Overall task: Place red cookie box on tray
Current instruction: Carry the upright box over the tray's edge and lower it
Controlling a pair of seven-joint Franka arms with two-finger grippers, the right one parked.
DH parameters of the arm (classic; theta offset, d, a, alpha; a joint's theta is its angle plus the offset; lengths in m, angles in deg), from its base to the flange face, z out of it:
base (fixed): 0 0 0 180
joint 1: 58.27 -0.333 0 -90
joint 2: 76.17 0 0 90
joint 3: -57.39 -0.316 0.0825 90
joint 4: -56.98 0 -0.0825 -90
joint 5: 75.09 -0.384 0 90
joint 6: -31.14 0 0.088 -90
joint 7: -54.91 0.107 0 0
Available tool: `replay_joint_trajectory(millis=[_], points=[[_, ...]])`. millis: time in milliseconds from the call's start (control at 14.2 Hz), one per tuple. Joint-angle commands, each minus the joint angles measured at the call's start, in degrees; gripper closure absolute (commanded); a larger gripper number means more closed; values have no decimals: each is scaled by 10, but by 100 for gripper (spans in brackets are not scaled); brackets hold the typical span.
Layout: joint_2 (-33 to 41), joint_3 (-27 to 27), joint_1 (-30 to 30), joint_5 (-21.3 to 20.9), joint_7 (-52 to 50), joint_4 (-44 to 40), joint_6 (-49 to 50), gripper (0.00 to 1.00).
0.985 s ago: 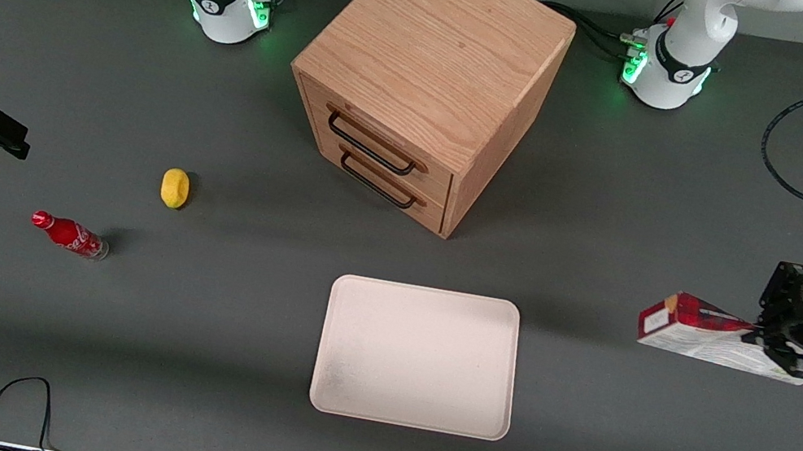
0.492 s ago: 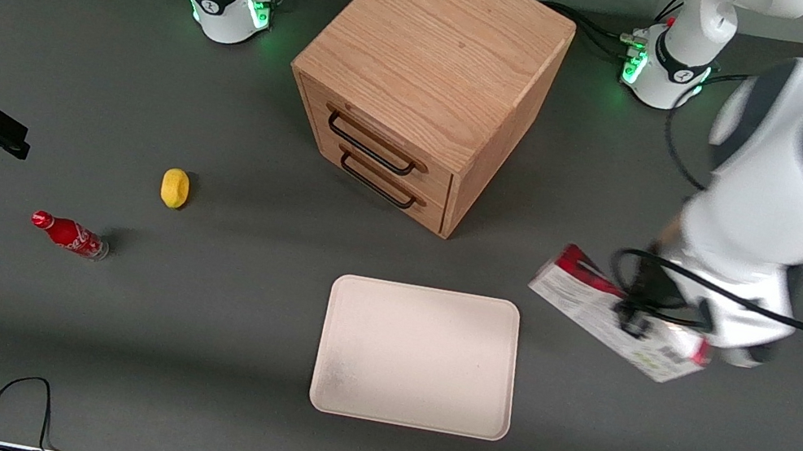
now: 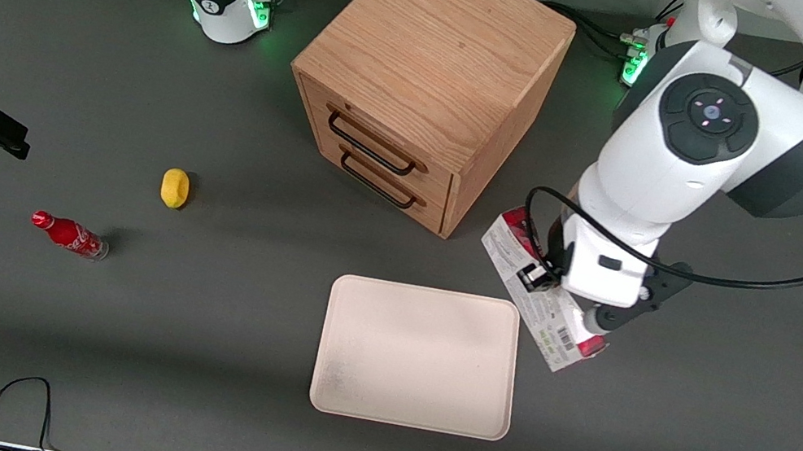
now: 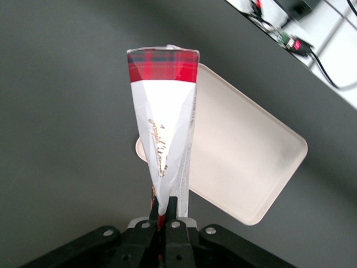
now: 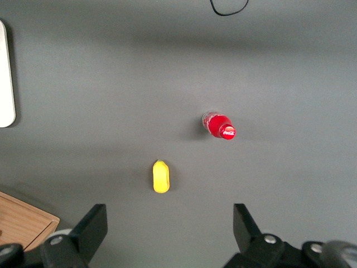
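My left gripper (image 3: 535,275) is shut on the red cookie box (image 3: 548,322), a long thin carton with a red end and a whitish printed face. It holds the box off the table, just outside the tray's corner that lies nearest the cabinet on the working arm's side. The cream-white tray (image 3: 416,356) lies flat on the grey table with nothing on it. In the left wrist view the gripper (image 4: 165,207) pinches the box's (image 4: 162,111) near edge. The box's red plaid end points toward the camera and partly overlaps the tray (image 4: 240,151) below.
A wooden drawer cabinet (image 3: 427,81) stands farther from the front camera than the tray. A small yellow object (image 3: 175,187) and a red cola bottle (image 3: 69,235) lie toward the parked arm's end. A black cable (image 3: 20,398) loops at the table's front edge.
The left arm has swung in from the working arm's end of the table, carrying the box toward the tray. The box has turned from lying crosswise to slanting beside the tray's corner.
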Motion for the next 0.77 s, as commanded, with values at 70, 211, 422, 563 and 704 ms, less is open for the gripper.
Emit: replay_joint_trajectory(millis=[70,211,422,563,704], points=[[-15,5,2,1,170,-33,14,100],[-12,4,2,-3,275,-32,22,100],[-11,2,1,-7,405,-32,31,100],[-16,3,-1,-6,413,-29,30,100],[-39,1,-2,-2,404,-30,17,100]])
